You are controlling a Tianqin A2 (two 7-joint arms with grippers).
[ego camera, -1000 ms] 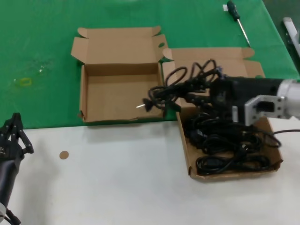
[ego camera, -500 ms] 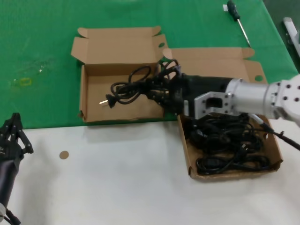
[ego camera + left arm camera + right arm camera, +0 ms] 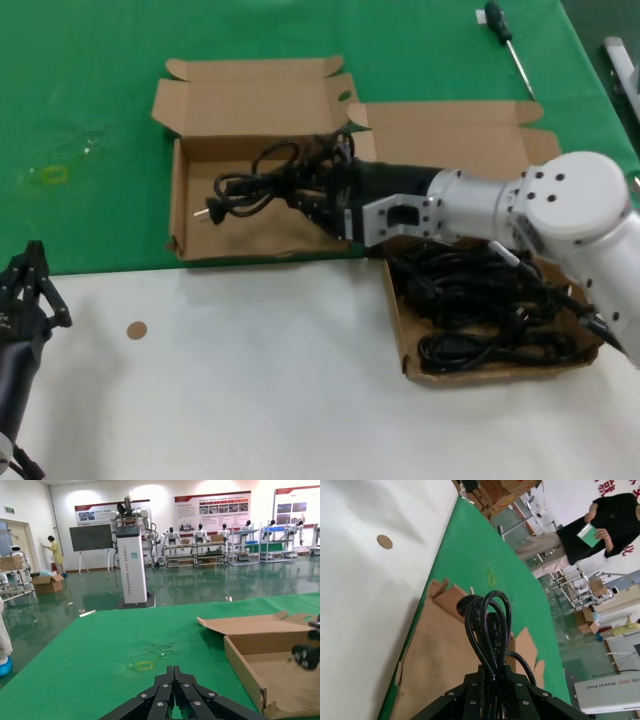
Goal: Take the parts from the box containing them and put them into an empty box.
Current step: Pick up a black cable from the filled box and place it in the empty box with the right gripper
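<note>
My right pincer [image 3: 325, 195] grips one power cord [image 3: 255, 185] above the empty box [image 3: 178, 205].
Many cords remain in the full box [image 3: 395, 325] beside it.

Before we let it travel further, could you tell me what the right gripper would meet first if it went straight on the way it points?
Probably the far side wall of the empty box: the right gripper, holding a power cord, points along the box's interior. Its height is unclear, so it may pass over.

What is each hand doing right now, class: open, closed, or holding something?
Left hand: closed, holding nothing, parked at the table's near left.
Right hand: closed on a cord, over the narrower box.
</note>
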